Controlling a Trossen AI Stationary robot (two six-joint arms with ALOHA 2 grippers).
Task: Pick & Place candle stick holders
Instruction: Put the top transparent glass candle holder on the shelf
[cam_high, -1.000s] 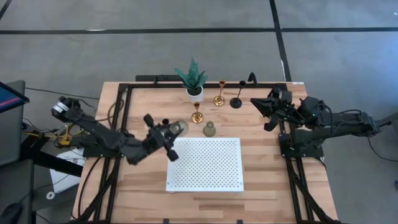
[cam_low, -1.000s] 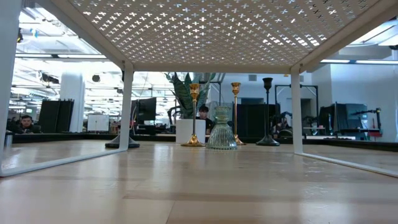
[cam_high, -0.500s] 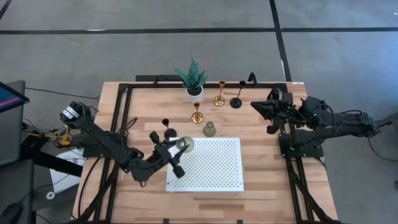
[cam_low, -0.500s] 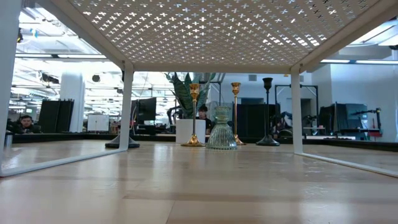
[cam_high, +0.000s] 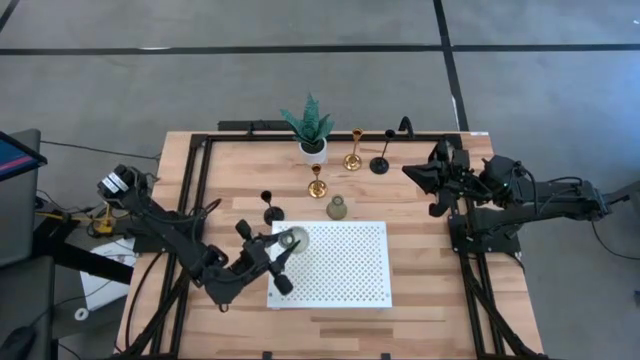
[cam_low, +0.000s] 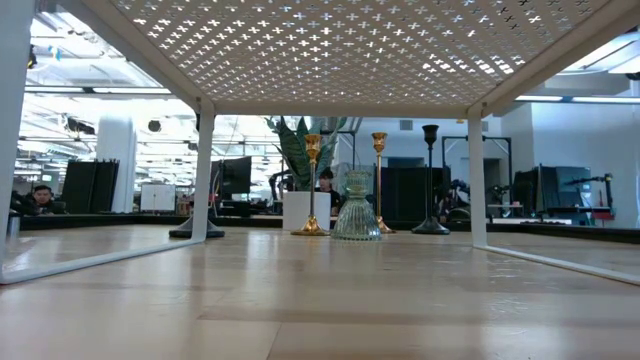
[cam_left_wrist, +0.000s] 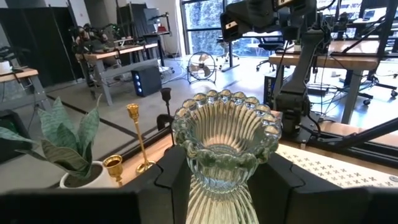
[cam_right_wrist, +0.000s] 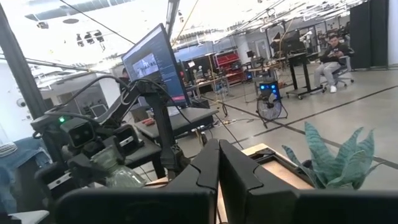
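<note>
My left gripper (cam_high: 277, 250) is shut on a ribbed grey-green glass holder (cam_high: 292, 238), which shows large in the left wrist view (cam_left_wrist: 224, 140), above the left far corner of the white perforated rack (cam_high: 335, 265). On the table stand a second grey-green holder (cam_high: 337, 208), two gold holders (cam_high: 317, 182) (cam_high: 353, 151) and two black ones (cam_high: 270, 206) (cam_high: 381, 156). My right gripper (cam_high: 428, 182) is shut and empty at the table's right side. My left gripper pinches the holder's narrow ribbed waist (cam_left_wrist: 219, 186) between its two fingers (cam_left_wrist: 177, 180), below the flared beaded rim (cam_left_wrist: 225, 109). The fingers come about level from the table's left near side. The holder stands upright in the hold, lifted clear of the rack.
A spiky green plant in a white pot (cam_high: 311, 128) stands at the far middle, close to the gold holders. The rack stands on legs (cam_low: 203, 170), with the table top free beneath it. A black frame (cam_high: 200, 190) runs along the table's sides.
My left gripper has carried the grey-green holder toward the table's near edge and slightly right, from beside the black holder to above the rack's left far corner. The holder stays in its hold. My right gripper has turned slightly in place.
</note>
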